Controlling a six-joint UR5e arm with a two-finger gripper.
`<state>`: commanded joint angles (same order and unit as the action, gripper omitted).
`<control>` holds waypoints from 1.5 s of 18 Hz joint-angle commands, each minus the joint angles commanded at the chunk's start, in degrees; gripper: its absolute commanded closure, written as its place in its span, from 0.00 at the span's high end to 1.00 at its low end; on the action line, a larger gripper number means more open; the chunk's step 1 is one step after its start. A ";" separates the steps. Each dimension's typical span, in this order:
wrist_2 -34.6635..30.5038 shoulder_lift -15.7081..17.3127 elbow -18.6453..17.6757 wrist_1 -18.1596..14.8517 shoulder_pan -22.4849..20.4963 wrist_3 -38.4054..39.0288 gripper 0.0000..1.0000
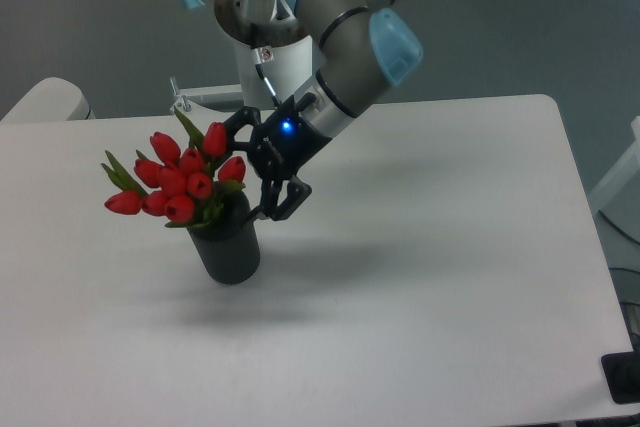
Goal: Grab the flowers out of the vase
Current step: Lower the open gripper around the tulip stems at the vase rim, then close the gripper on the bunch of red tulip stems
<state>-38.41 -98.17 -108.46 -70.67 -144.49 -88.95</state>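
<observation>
Your end effector (pixel 250 165) has its two fingers spread wide and holds nothing. One fingertip (pixel 222 124) sits at the far side, just beside the topmost bud; the other (pixel 268 213) points down near the right rim of the vase. A small blue light glows on its body. It sits immediately right of the flowers (pixel 175 175), with the rightmost bud roughly in the gap between the fingers; you cannot tell from this single view whether anything touches.

The flowers are one tight bunch: you can count about nine red tulip buds, with green leaves poking out to the left and toward the far side. The bunch leans to the left and stands in the vase (pixel 229 244), still seated in its mouth.

There is one vase, a dark ribbed cylinder, upright on the left half of the white surface (pixel 450 277). It casts a soft shadow toward the near side.

Behind the end effector, the single arm (pixel 350 47) runs up and right to a grey joint with a blue cap, then back to its white pedestal (pixel 270 62) at the far edge of the surface.
</observation>
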 joint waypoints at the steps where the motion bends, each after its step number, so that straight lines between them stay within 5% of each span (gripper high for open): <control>1: 0.09 0.00 -0.09 0.00 0.18 0.09 1.00; 11: 4.31 -0.88 -1.93 0.09 2.46 0.53 0.95; 12: 4.22 -0.97 -2.02 0.09 2.46 0.53 0.85; 13: 4.22 -1.23 -2.02 0.26 2.38 0.53 0.40; 15: 4.04 -1.23 -2.02 0.27 2.20 0.70 0.22; 17: 4.13 -1.15 -2.20 0.35 1.94 0.62 0.15; 27: 4.48 -0.27 -1.58 0.09 1.23 4.48 0.13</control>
<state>-33.93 -98.44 -110.04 -70.58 -143.26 -84.47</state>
